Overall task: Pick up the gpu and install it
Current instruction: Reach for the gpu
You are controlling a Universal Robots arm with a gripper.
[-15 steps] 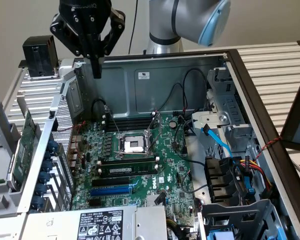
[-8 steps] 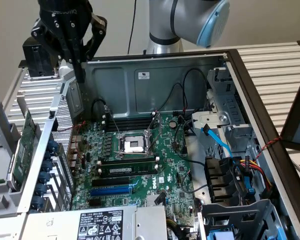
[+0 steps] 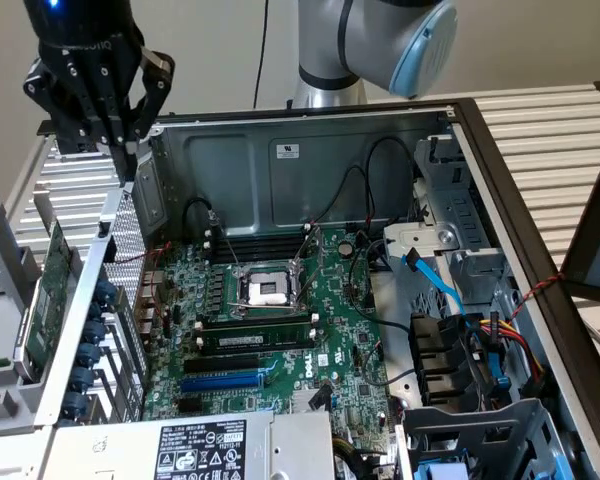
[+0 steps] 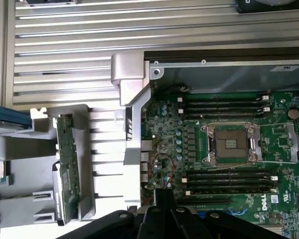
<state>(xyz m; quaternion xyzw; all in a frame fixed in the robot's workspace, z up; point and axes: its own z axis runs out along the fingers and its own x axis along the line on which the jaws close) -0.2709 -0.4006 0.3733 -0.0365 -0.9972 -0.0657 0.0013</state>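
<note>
At the exterior view's left, the gpu (image 3: 48, 295) is seen standing on edge in a grey holder (image 3: 0, 340) on the slatted table (image 3: 540, 130), just outside the open computer case (image 3: 280, 165); it is not yet picked up. Above it and a little toward the case, the gripper (image 3: 126, 148) hangs over the case's perforated rear wall (image 3: 130, 260), jaws clenched on nothing. The step in hand is judged to be the approach to the gpu, task barely begun. For a good grasp, the jaws should be released before any descent, the gripper brought out over the holder, and the wrist turned so the thin board is straddled across its thickness at the exposed top edge, clear of the holder's walls. A straight upward pull is advised, since the card looks slotted in and could bind if tilted. Further right, the motherboard (image 3: 330, 310) lies flat in the case with the CPU socket (image 3: 268, 290), a memory stick (image 3: 255, 340) and a blue expansion slot (image 3: 225, 382); nothing is seated in that slot. Loose cables (image 3: 450, 290) by the drive cage (image 3: 480, 250) are well apart from the gripper.
</note>
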